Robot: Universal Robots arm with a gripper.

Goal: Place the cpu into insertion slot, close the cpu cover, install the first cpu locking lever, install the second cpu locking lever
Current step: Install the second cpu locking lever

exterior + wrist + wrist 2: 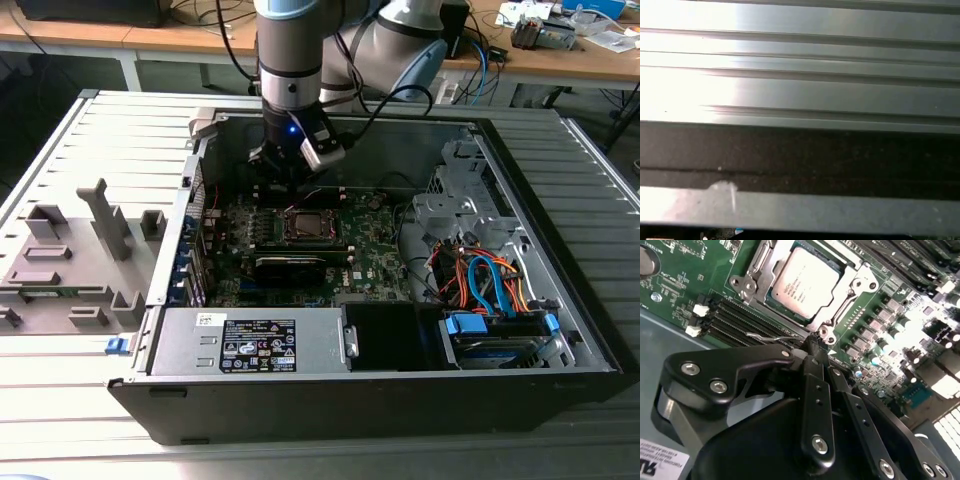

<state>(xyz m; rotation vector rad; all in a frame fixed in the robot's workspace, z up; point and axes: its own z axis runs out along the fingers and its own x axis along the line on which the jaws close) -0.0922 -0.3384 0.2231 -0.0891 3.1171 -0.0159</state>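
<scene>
One arm, exterior view: the gripper (290,165) is reaching straight down into the open computer case (560,330) and hanging close above the insertion slot (290,228) on the green board (375,250). It's working from above, I reckon, because the case walls are boxing in every other side.
Cpu, second wrist view: the cpu (805,282) is lying flat in the slot with its silvery top facing up, so the placing looks done.
Cpu cover, same view: the cpu cover (847,290) is sitting down around the chip and showing it through its window. Looks closed to me.
Locking lever, same view: a thin wire locking lever (765,337) is sticking out beside the socket's corner and running right into the fingertips (812,355).
Grip, same view: the fingers are clenching tight together. Probably they're pinching the wire to swing it, but the contact itself is hiding behind them, so I'm not swearing to it.
First wrist view: it's looking at ribbed grey metal (800,75) next to a dark band (800,150). Can't tell which panel.
</scene>
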